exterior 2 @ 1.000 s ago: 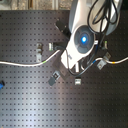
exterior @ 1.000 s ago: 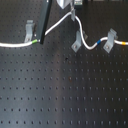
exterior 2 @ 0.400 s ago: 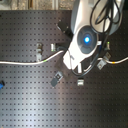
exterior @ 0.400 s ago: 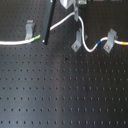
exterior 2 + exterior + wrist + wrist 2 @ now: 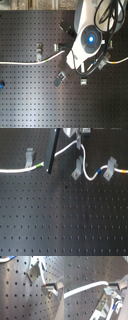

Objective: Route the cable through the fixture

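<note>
We see our gripper (image 5: 79,147), closed on the white cable (image 5: 20,169), has drifted right along the first exterior view's top edge, above the middle clip (image 5: 77,169); threading looks underway.

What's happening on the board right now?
The Panda arm's gripper is shut on the white cable, holding it above the perforated board. In the first exterior view the cable runs past the left clip, up to the gripper, then dips between the middle clip and right clip.

Black perforated breadboard (image 5: 65,223); small blue object (image 5: 2,84).
</note>
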